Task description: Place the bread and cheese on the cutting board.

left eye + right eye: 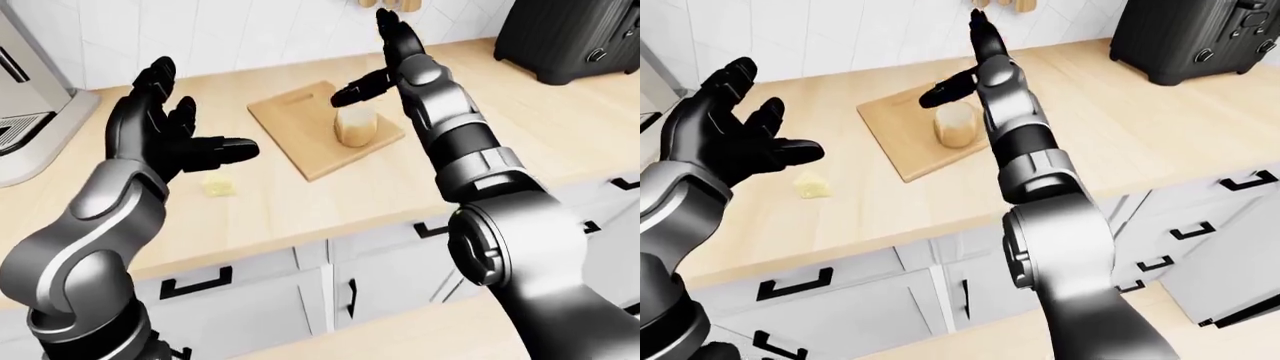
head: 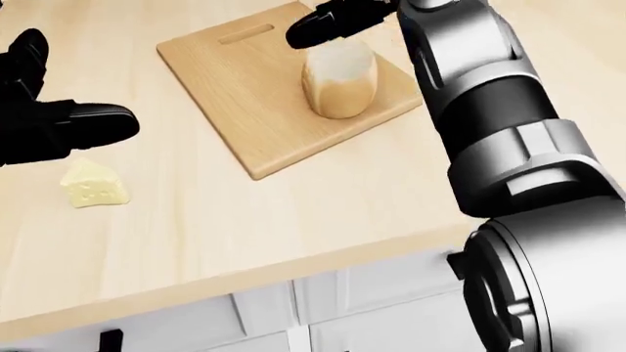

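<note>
The bread (image 2: 340,82), a pale upright loaf end, stands by itself on the right part of the wooden cutting board (image 2: 244,110). My right hand (image 1: 375,64) hovers just above it, open, with the thumb pointing left and the fingers raised; it does not touch the loaf. A yellow cheese wedge (image 2: 94,185) lies on the counter to the left of the board. Above and slightly left of the cheese my left hand (image 1: 180,131) hangs open, palm down, fingers spread and holding nothing.
A coffee machine (image 1: 30,112) stands at the far left of the counter and a black appliance (image 1: 570,37) at the top right. The counter's near edge (image 2: 244,282) runs over white cabinets with black handles (image 1: 195,283).
</note>
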Controlling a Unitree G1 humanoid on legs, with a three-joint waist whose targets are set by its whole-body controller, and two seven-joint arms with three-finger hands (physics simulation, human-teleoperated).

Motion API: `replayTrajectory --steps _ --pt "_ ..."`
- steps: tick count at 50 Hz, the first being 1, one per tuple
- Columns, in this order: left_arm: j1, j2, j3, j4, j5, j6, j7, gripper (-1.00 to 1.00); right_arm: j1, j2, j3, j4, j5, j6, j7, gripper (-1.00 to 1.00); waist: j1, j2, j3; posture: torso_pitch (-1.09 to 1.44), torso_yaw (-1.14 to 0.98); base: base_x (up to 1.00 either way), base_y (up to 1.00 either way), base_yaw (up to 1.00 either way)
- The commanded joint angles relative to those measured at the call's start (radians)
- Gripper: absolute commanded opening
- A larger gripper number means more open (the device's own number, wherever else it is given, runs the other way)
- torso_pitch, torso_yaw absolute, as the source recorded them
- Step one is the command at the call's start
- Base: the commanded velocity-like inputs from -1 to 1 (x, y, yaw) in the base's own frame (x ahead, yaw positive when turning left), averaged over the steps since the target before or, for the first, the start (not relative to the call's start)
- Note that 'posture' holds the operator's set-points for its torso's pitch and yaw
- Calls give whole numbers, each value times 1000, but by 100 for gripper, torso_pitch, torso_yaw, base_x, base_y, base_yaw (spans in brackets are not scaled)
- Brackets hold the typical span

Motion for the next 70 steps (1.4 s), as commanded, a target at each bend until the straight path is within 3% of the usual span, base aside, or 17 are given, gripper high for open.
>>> replayTrajectory --steps 1,6,18,26,44,52,67,68,70 --pt "-14 16 10 -14 23 -26 -27 100 -62 -13 -16 -53 41 15 -5 100 0 1 -29 0 0 0 0 0" --pt "48 26 8 -39 85 -19 -97 100 -68 -37 -34 -214 148 187 -1 100 2 1 -29 0 0 0 0 0" --pt "90 48 -18 -1 289 -28 -305 100 -28 -96 11 -506 148 412 48 100 7 -9 -23 0 0 0 0 0" --pt "89 46 -44 33 441 -20 -434 100 -29 -91 6 -525 139 420 56 100 7 -8 -23 0 0 0 0 0" --pt "60 -27 -103 294 727 -224 -617 100 -28 -83 9 -516 126 411 67 100 11 -19 -29 0 0 0 0 0" --pt "26 -33 -124 337 807 -250 -671 100 0 -76 11 -536 123 416 62 100 11 -24 -31 0 0 0 0 0" --pt "23 -60 -99 346 864 -255 -722 100 16 -75 7 -551 124 414 56 100 11 -25 -32 0 0 0 0 0" --pt "25 -61 -97 348 863 -258 -722 89 18 -73 8 -550 125 413 56 100 11 -25 -32 0 0 0 0 0" --pt "25 -61 -95 346 863 -254 -724 48 21 -71 8 -551 125 412 55 100 11 -25 -32 0 0 0 0 0"
